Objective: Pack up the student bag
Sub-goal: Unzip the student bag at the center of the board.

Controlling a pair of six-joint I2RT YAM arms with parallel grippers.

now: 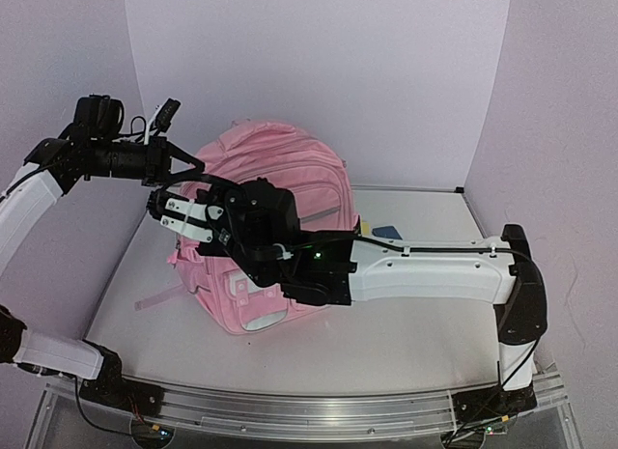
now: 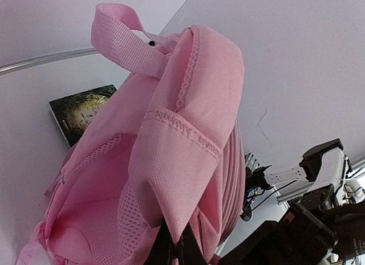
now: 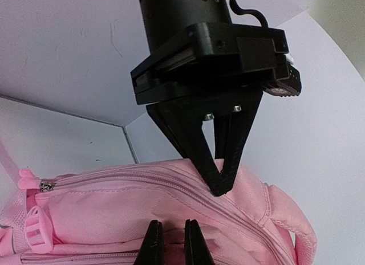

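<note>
The student bag [image 1: 280, 193], a large pink backpack, stands in the middle of the table. My left gripper [image 1: 193, 176] comes in from the left and is shut on a fold of its pink fabric [image 2: 174, 245] near the top. From the right wrist view that same left gripper [image 3: 219, 188] points down onto the bag's upper zip seam. My right gripper [image 1: 179, 217] reaches across the bag's front. Its fingers [image 3: 154, 245] stand close together with pink fabric by a zip line pinched between them. The top handle [image 2: 122, 40] hangs free.
A dark-covered book [image 2: 85, 111] lies flat on the table behind the bag. A flat blue item and a flat yellow one show just beyond my right forearm. White walls close in the back and both sides.
</note>
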